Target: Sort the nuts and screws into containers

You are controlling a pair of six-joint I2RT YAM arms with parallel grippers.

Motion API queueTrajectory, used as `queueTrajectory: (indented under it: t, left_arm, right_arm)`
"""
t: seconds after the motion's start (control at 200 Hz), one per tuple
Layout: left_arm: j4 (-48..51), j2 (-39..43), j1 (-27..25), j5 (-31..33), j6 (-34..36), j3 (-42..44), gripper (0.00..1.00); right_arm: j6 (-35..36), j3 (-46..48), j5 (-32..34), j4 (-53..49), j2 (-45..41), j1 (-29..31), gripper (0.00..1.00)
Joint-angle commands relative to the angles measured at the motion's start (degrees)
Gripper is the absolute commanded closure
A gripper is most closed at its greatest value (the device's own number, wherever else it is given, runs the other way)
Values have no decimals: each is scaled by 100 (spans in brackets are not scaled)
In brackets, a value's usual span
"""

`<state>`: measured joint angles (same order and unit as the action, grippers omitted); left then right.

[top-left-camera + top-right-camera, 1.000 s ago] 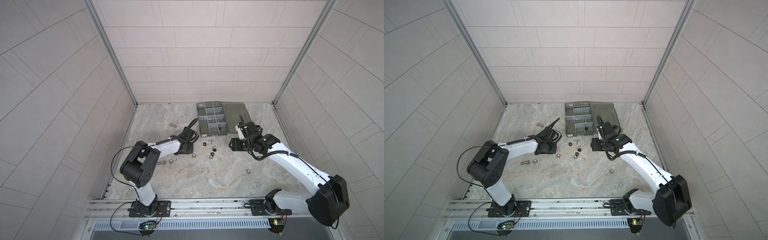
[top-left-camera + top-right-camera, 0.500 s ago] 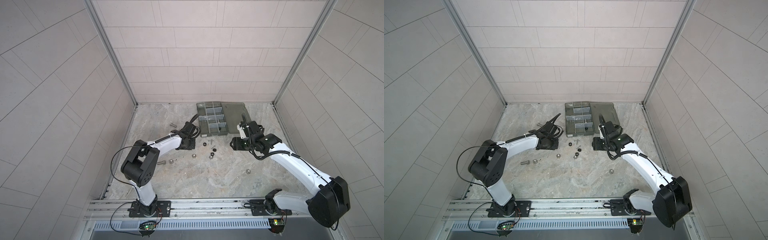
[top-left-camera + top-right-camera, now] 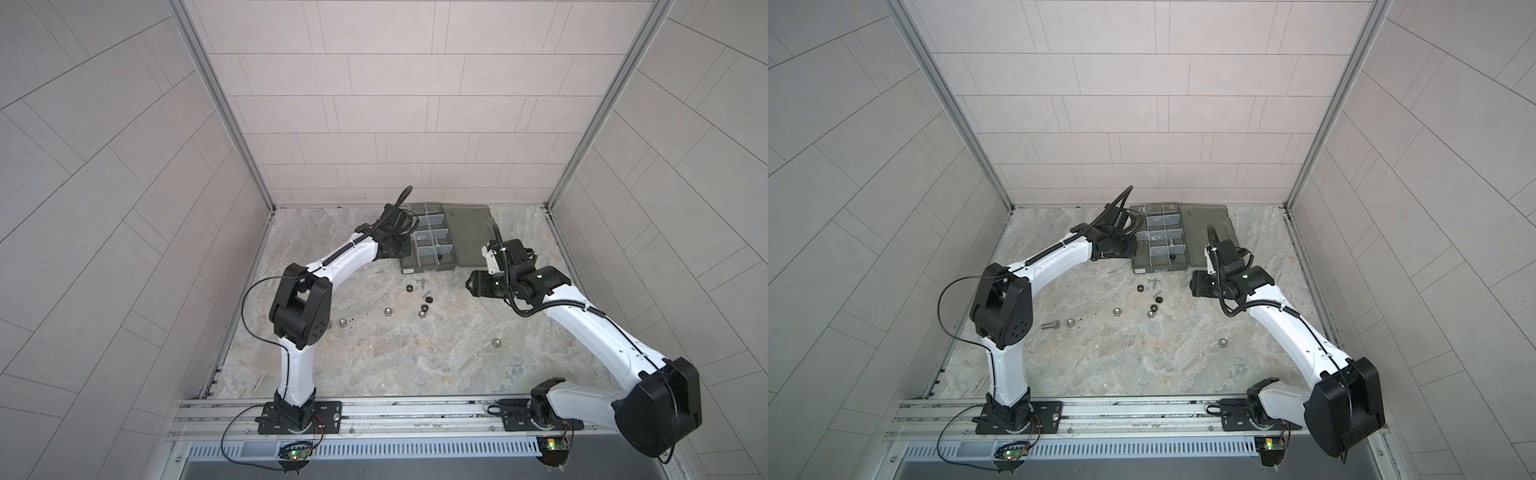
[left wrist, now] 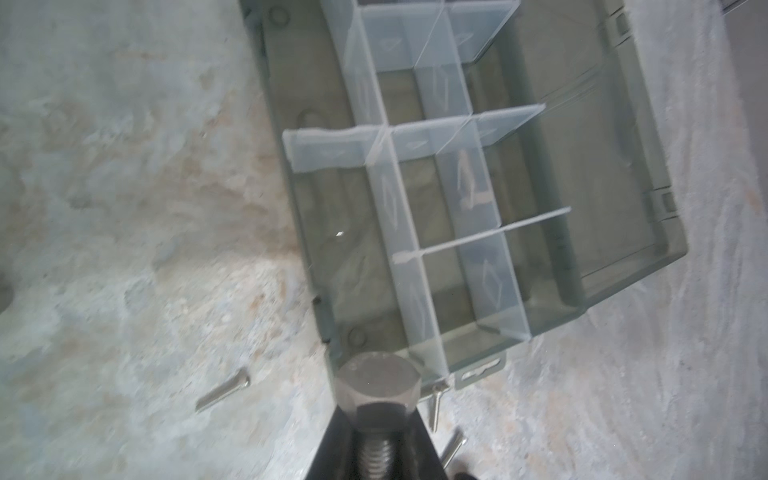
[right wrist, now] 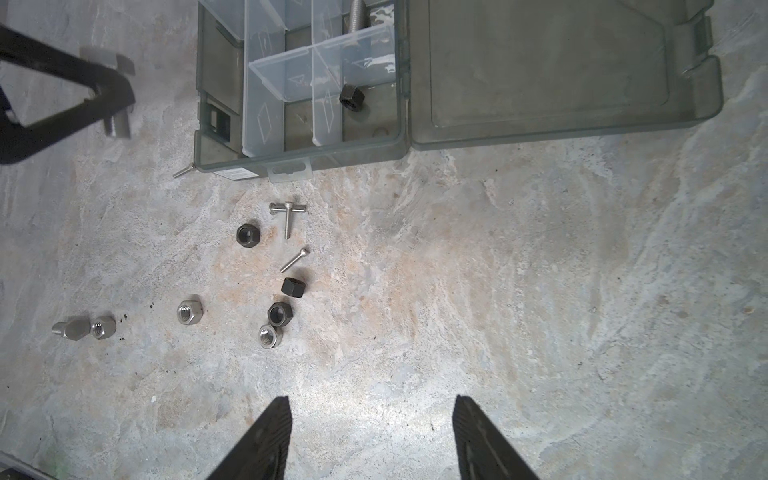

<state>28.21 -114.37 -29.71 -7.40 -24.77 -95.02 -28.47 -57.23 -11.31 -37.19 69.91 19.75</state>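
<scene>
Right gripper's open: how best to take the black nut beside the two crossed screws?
Come straight down on the black nut: it lies flat, hole up, so close the right gripper across two opposite outer flats, jaws turned clear of the crossed screws beside it.

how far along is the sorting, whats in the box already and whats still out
Barely started. Done: a black nut and a long bolt lie in separate compartments of the organizer box. In hand: the left pincer grips a thick bolt near the box. Left: three black nuts, four silver nuts, several thin screws and one loose bolt lie on the table. The right pincer is open and empty.
</scene>
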Motion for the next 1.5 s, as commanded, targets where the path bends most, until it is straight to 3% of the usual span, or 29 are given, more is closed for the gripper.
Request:
queueTrajectory:
  t: [0.0, 0.225, 0.37, 0.54, 0.851, 1.286, 1.421, 1.496]
  left_arm:
    - [-64, -402, -40, -368, -23, -627, 86]
    - [-896, -1542, -67, -1008, -514, -1718, 87]
    - [-1935, -1976, -102, -1489, -1154, -1866, 88]
    - [-2844, -2309, -241, -1530, -1552, -1960, 88]
    - [-3040, -2798, -291, -1660, -1906, -2492, 88]
    - [-2764, -2961, -281, -1556, -1732, -2747, 83]
    - [-2734, -2986, -263, -1578, -1728, -2767, 69]
    - [-2678, -2984, -263, -1582, -1706, -2767, 54]
  right_arm:
    - [78, 47, -64, -138, -126, -75, 37]
    - [113, 168, -107, -171, -193, -237, 37]
    - [114, 214, -163, -180, -126, -387, 37]
    - [135, 250, -172, -213, -83, -531, 37]
    - [158, 207, -182, -290, 1, -650, 37]
    - [183, 175, -145, -311, 73, -744, 37]
    - [193, 155, -163, -311, 127, -770, 37]
    - [193, 154, -179, -305, 154, -779, 37]
